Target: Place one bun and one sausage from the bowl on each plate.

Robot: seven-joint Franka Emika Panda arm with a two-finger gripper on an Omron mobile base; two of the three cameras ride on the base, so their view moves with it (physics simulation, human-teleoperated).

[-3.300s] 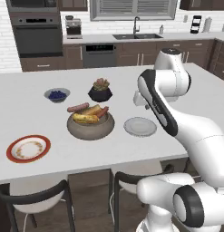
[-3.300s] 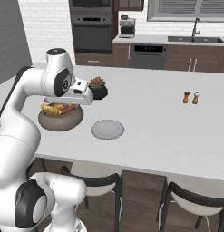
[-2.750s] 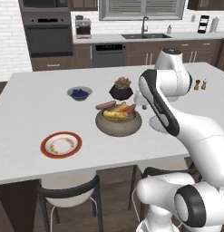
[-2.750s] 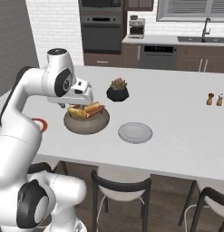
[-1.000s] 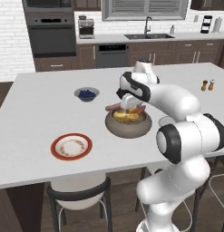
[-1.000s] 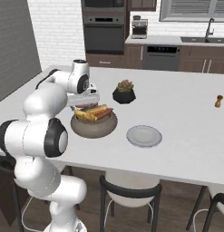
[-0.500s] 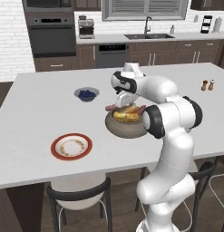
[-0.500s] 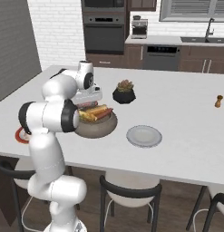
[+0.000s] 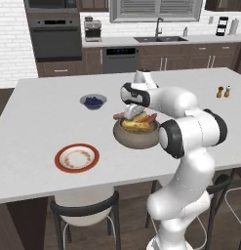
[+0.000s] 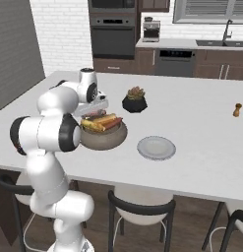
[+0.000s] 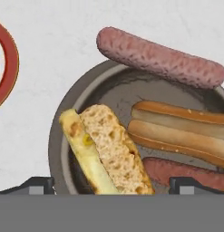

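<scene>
The wide stone-like bowl (image 9: 134, 141) (image 10: 101, 140) stands mid-counter, its rim (image 11: 58, 133) curving around the food. In it lie a toasted split bun (image 11: 111, 149), a longer hot-dog bun (image 11: 177, 132) and a sausage (image 11: 186, 173); another sausage (image 11: 161, 56) rests across the rim. My gripper (image 9: 133, 114) (image 10: 95, 109) (image 11: 113, 185) hovers open just above the bowl, straddling the split bun without touching it. The red-rimmed plate (image 9: 76, 157) (image 11: 3, 63) sits to the left near the front edge. To the bowl's right lies the pale grey plate (image 10: 156, 147).
A small bowl of blue berries (image 9: 93, 101) stands behind and left of the big bowl. A black pot with a plant (image 10: 135, 101) is just behind it. Salt and pepper shakers (image 9: 223, 91) stand at the far right. Stools line the counter's front edge.
The arm has folded in and the hand has come down closer over the bowl's left side. The jaws stay wide apart; the food has not moved.
</scene>
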